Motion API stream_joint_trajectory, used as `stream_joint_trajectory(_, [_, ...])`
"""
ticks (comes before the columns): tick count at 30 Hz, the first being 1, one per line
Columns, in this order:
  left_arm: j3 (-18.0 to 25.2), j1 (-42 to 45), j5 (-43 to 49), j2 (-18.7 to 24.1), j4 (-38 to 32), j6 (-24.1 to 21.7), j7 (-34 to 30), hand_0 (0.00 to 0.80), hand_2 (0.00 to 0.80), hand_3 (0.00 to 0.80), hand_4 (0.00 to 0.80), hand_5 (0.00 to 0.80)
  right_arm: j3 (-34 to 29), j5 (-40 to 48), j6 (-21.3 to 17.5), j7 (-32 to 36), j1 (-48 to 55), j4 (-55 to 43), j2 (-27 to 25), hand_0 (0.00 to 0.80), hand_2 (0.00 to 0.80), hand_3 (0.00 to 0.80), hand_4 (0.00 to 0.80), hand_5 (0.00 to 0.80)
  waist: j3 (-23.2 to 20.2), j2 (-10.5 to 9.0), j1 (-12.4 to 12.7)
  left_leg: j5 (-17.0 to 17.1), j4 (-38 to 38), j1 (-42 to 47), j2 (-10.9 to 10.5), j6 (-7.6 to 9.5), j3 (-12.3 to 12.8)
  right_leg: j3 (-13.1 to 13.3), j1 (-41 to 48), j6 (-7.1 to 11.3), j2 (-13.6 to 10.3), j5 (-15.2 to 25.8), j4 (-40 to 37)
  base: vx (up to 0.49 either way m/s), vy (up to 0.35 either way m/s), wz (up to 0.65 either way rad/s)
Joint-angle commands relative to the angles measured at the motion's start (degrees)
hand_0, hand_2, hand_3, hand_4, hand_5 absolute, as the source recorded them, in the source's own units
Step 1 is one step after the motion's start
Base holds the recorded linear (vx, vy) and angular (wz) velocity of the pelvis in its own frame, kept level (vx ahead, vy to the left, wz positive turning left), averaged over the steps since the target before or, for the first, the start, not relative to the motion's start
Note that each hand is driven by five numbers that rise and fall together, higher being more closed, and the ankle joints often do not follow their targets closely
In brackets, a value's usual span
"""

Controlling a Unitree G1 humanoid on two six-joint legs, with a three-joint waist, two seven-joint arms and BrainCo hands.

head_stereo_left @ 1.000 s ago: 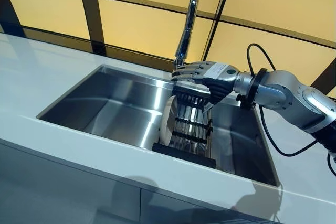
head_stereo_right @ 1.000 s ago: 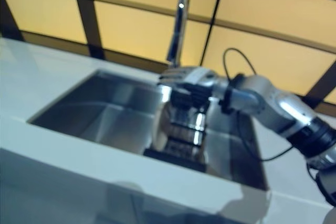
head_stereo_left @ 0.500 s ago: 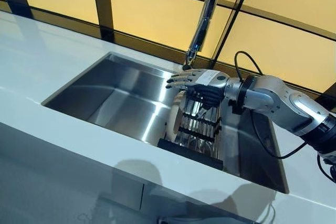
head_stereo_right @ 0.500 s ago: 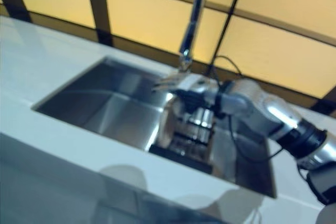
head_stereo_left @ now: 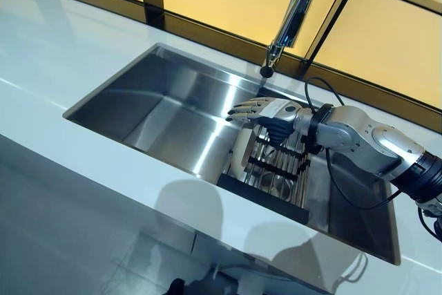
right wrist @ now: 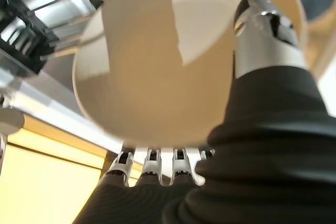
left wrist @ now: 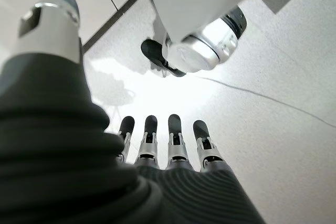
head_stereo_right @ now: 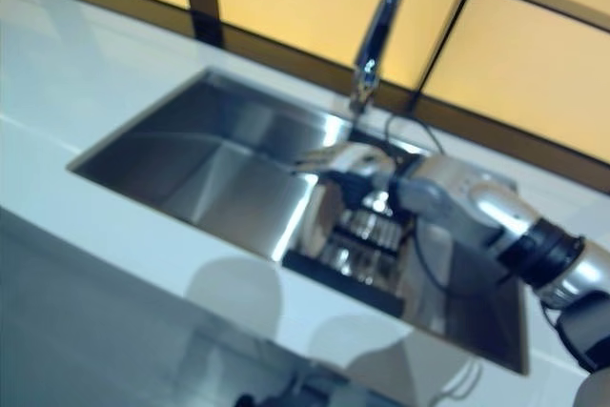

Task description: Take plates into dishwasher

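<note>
A cream plate stands on edge at the left end of a black dish rack inside the steel sink. My right hand reaches in from the right and hovers at the plate's top edge, open, its fingers straight and pointing left. In the right wrist view the plate fills the space by the palm, with the thumb on one face and the fingers running behind the rim. My left hand shows only in its wrist view, open and hanging over the floor.
A tall chrome faucet rises just behind the rack, above my right hand. White countertop surrounds the sink. The sink's left half is bare steel. Yellow panels with dark frames line the back.
The whole picture has shifted as the camera moved. My right hand stays at the top of the plate and sits a little lower, its fingers still straight.
</note>
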Motion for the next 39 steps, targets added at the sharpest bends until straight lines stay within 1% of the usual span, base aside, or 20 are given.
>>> stream_joint_trajectory(1, [0.1, -1.7, -2.8, 0.3, 1.0, -0.5, -1.0, 0.000, 0.000, 0.000, 0.000, 0.000, 3.6, -0.4, 2.1, -1.3, -7.5, 0.0, -1.7, 0.000, 0.000, 0.000, 0.000, 0.000, 0.6, -0.81, 0.4, -0.2, -0.4, -0.9, -0.1, -1.42, 1.1, -0.4, 0.1, 4.46, -2.2, 1.5, -0.1, -0.016, 0.012, 0.06])
stream_joint_trajectory(4, [-0.2, -1.8, -3.0, 0.1, 0.9, -0.5, -1.6, 0.000, 0.000, 0.000, 0.000, 0.000, 4.0, -2.0, 1.2, -0.1, -7.4, -0.1, -1.7, 0.000, 0.000, 0.000, 0.000, 0.000, 0.9, -0.69, 0.3, -0.1, -0.4, -1.3, -0.1, -1.46, 1.0, -0.4, -0.2, 4.45, -2.3, 1.5, -0.1, -0.017, 0.009, 0.05])
stream_joint_trajectory(7, [-0.6, -1.9, -3.8, -0.3, 0.8, -0.3, -2.0, 0.000, 0.000, 0.000, 0.000, 0.000, 4.8, -3.0, 1.4, 0.6, -7.8, -0.3, -1.5, 0.000, 0.000, 0.000, 0.000, 0.000, 1.3, -0.61, 0.3, 0.0, -0.4, -1.5, -0.1, -1.52, 1.1, -0.7, -0.4, 4.42, -2.3, 1.5, -0.1, -0.006, 0.003, 0.01])
stream_joint_trajectory(12, [-1.0, -1.9, -4.1, -0.3, 0.6, -0.3, -2.5, 0.000, 0.000, 0.000, 0.000, 0.000, 5.3, -5.5, 0.5, 1.7, -7.4, 0.4, -1.8, 0.000, 0.000, 0.000, 0.000, 0.000, 1.7, -0.71, 0.5, 0.1, -0.4, -1.8, 0.0, -1.57, 1.0, -0.9, -0.6, 4.41, -2.3, 1.5, -0.1, 0.000, 0.000, 0.00])
stream_joint_trajectory(17, [-1.0, -2.0, -4.6, -0.1, 0.6, -0.3, -2.8, 0.000, 0.000, 0.000, 0.000, 0.000, 6.5, -10.6, -0.5, 1.9, -8.2, 1.4, -2.0, 0.000, 0.000, 0.000, 0.000, 0.000, 2.0, -0.80, 0.6, 0.2, -0.4, -2.0, 0.1, -1.67, 1.1, -1.1, -0.8, 4.39, -2.3, 1.5, -0.1, 0.000, 0.000, 0.00])
stream_joint_trajectory(18, [-1.1, -2.1, -4.9, 0.0, 0.5, -0.5, -2.9, 0.000, 0.000, 0.000, 0.000, 0.000, 7.1, -12.6, -1.3, 1.0, -8.7, 2.0, -2.1, 0.549, 0.549, 0.549, 0.549, 0.549, 2.1, -0.76, 0.6, 0.2, -0.4, -2.2, 0.1, -1.69, 1.1, -1.1, -0.9, 4.37, -2.3, 1.5, -0.1, 0.000, 0.000, 0.00])
stream_joint_trajectory(19, [-1.2, -2.1, -5.0, -0.1, 0.4, -0.7, -3.1, 0.000, 0.000, 0.000, 0.000, 0.000, 7.4, -14.3, -1.6, 0.4, -9.0, 2.3, -2.2, 0.800, 0.800, 0.800, 0.800, 0.800, 2.1, -0.73, 0.7, 0.2, -0.4, -2.2, 0.2, -1.74, 1.1, -1.3, -0.9, 4.37, -2.3, 1.5, -0.1, 0.000, 0.000, 0.00])
stream_joint_trajectory(24, [-1.8, -2.2, -4.9, -0.3, -0.1, -0.7, -3.0, 0.000, 0.000, 0.000, 0.000, 0.000, 8.1, -13.9, -1.0, -0.9, -10.3, 3.3, -2.5, 0.800, 0.800, 0.800, 0.800, 0.800, 2.1, -0.73, 0.7, 0.2, -0.4, -2.4, 0.1, -1.78, 0.9, -1.4, -1.0, 4.49, -2.4, 1.5, -0.1, 0.000, 0.000, 0.00])
stream_joint_trajectory(27, [-1.5, -2.3, -4.5, -0.2, -0.1, -0.6, -3.3, 0.000, 0.000, 0.000, 0.000, 0.000, 8.7, -13.6, -1.1, -2.3, -11.1, 3.8, -3.2, 0.800, 0.800, 0.800, 0.800, 0.800, 1.7, -1.05, 0.6, 0.1, -0.4, -2.3, 0.1, -1.75, 0.9, -1.4, -0.9, 4.53, -2.3, 1.4, -0.1, 0.000, 0.000, 0.00])
stream_joint_trajectory(28, [-1.5, -2.3, -4.5, -0.2, -0.1, -0.6, -3.3, 0.000, 0.000, 0.000, 0.000, 0.000, 9.0, -13.7, -1.5, -3.7, -11.5, 4.0, -3.6, 0.800, 0.800, 0.800, 0.800, 0.800, 1.4, -1.19, 0.5, 0.0, -0.4, -2.1, 0.1, -1.73, 1.0, -1.4, -0.8, 4.53, -2.3, 1.4, -0.1, 0.000, 0.000, 0.00])
stream_joint_trajectory(32, [-1.1, -2.3, -4.2, -0.5, -0.1, -0.5, -3.2, 0.000, 0.000, 0.000, 0.000, 0.000, 8.8, -14.3, -2.9, -4.4, -11.9, 4.4, -4.5, 0.800, 0.800, 0.800, 0.800, 0.800, 0.5, -1.41, 0.1, -0.3, -0.4, -1.5, 0.1, -1.62, 1.3, -1.1, -0.3, 4.59, -2.3, 1.3, -0.1, 0.000, 0.000, 0.00])
stream_joint_trajectory(39, [-0.7, -1.8, -3.7, -0.7, -0.1, -0.1, -3.0, 0.000, 0.000, 0.000, 0.000, 0.000, 8.9, -13.3, -3.9, -4.2, -12.6, 4.4, -6.0, 0.800, 0.800, 0.800, 0.800, 0.800, -1.2, -1.56, -0.5, -0.9, -0.4, -0.1, 0.3, -1.56, 2.1, -0.6, 0.6, 4.74, -2.2, 1.1, -0.1, 0.004, 0.002, 0.00])
